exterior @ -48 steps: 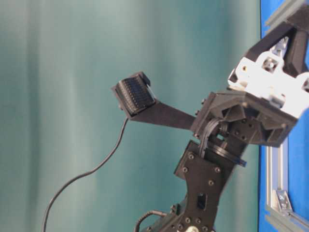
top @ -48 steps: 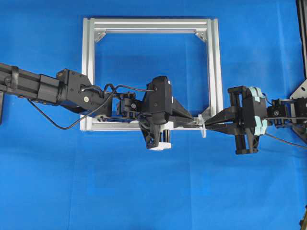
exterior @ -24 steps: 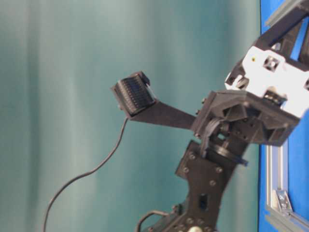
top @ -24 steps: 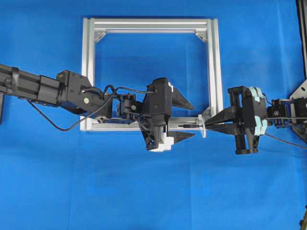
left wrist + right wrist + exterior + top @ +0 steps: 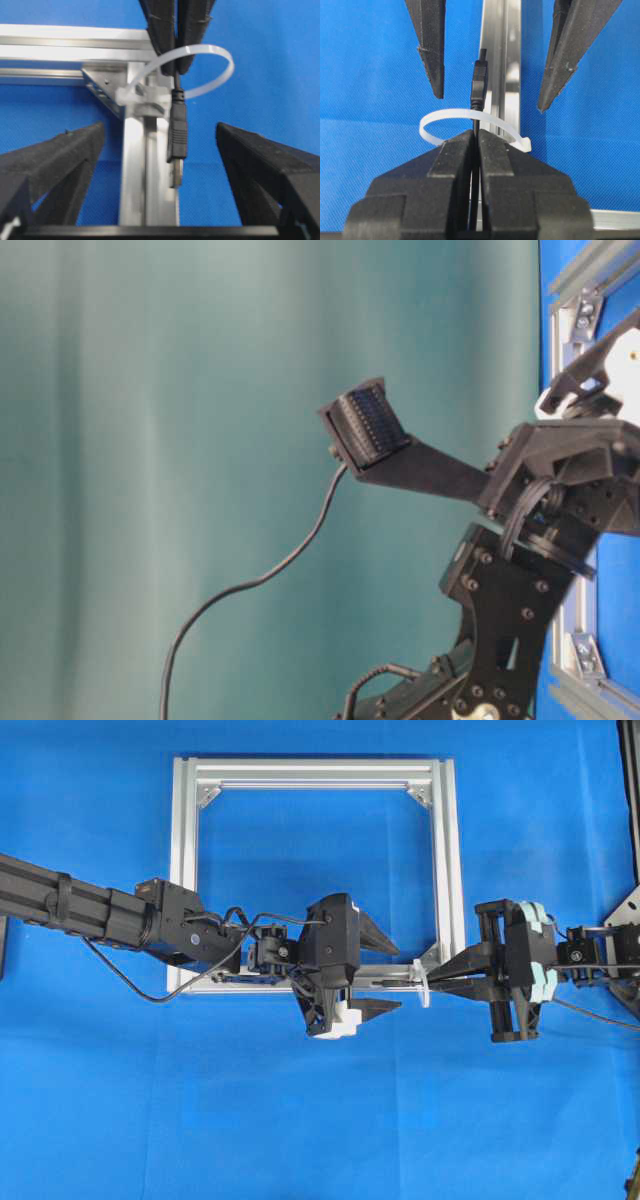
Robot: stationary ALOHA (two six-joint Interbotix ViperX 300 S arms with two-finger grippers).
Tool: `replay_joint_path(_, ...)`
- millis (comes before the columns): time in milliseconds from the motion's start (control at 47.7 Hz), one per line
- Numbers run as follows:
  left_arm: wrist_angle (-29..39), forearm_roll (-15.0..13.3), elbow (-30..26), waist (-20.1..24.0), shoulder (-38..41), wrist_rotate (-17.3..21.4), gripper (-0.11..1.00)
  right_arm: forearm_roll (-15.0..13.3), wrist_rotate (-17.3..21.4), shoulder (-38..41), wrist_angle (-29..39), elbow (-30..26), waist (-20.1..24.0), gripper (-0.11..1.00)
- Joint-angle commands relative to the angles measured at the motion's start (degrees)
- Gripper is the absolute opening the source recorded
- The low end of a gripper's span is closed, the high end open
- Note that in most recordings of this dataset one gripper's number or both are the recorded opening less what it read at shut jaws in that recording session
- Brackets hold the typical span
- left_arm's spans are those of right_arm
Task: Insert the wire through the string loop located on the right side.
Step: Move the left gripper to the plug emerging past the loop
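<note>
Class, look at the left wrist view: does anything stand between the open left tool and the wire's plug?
Nothing visible does. The thin black wire's metallic plug hangs through the white string loop, in the free gap of the left tool, beside the frame bar.

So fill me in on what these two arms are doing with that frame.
They are threading a wire through the white string loop tied to the aluminium frame. The right end effector is shut on the wire just behind the loop, and the plug tip already pokes through it. The left end effector is open, its fingers on either side of the plug without gripping it.
</note>
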Motion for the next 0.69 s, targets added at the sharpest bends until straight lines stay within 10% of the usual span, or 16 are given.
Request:
replay_joint_path(0,-0.4,0.2,-0.6,-0.2,-1.5,0.0,0.89,0.0,0.1,-0.4,-0.4,-0.9,-0.1,-0.04)
replay_joint_path(503,-0.4,0.2,-1.0,-0.6,-1.6,0.4,0.88,0.0,0.1,-0.4,-0.3,-1.0,-0.1,-0.04)
replay_joint_path(671,-0.3,0.2,-1.1,-0.6,-1.6,0.4,0.71,0.0,0.1,-0.4,-0.3,-1.0,-0.1,-0.04)
